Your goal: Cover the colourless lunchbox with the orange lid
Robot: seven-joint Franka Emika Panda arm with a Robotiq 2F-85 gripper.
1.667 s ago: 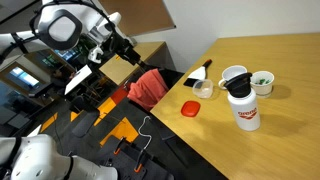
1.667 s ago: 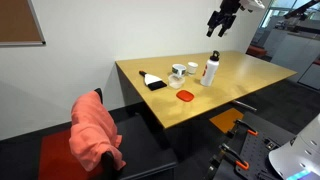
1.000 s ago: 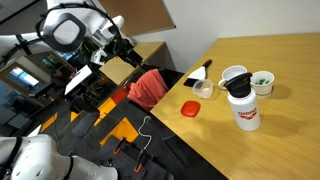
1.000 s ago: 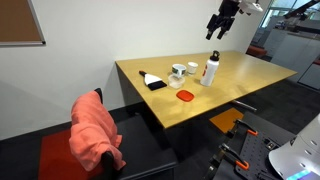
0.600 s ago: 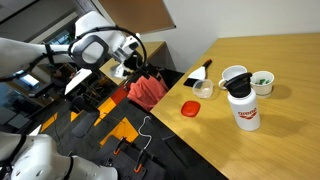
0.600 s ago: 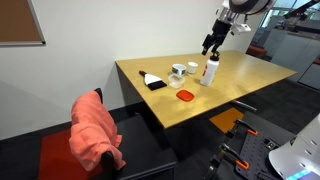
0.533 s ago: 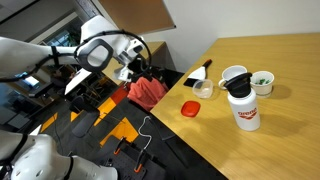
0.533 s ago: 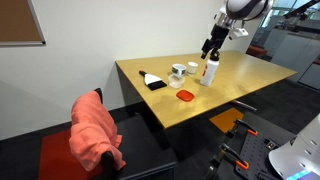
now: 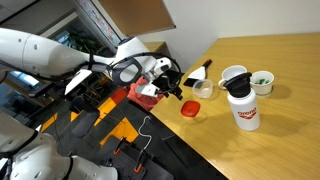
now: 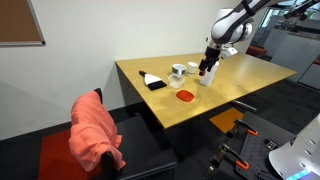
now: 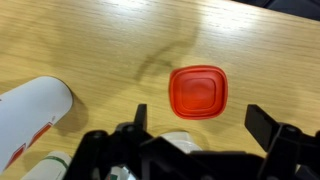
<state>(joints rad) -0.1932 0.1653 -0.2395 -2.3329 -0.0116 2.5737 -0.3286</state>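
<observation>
The orange lid (image 9: pixel 190 107) lies flat on the wooden table, near its edge; it also shows in the other exterior view (image 10: pixel 185 95) and in the wrist view (image 11: pixel 198 92). The colourless lunchbox (image 9: pixel 203 90) stands just behind the lid. In the wrist view the lunchbox (image 11: pixel 185 138) is partly hidden by the gripper body. My gripper (image 9: pixel 174 88) hangs above the table beside the lid and the lunchbox. It is open and empty, and its fingers (image 11: pixel 203 125) frame the lid from above. It also shows in an exterior view (image 10: pixel 206 68).
A red-labelled white bottle (image 9: pixel 243 108) (image 11: pixel 35 105), a white cup (image 9: pixel 233 77) and a white bowl with green contents (image 9: pixel 262 82) stand close by. A black tool (image 9: pixel 197 73) lies behind the lunchbox. A chair with a red cloth (image 10: pixel 95 130) stands off the table's end.
The arm has swung down from high up and away from the table to well above the lid and the lunchbox. The things on the table have not moved.
</observation>
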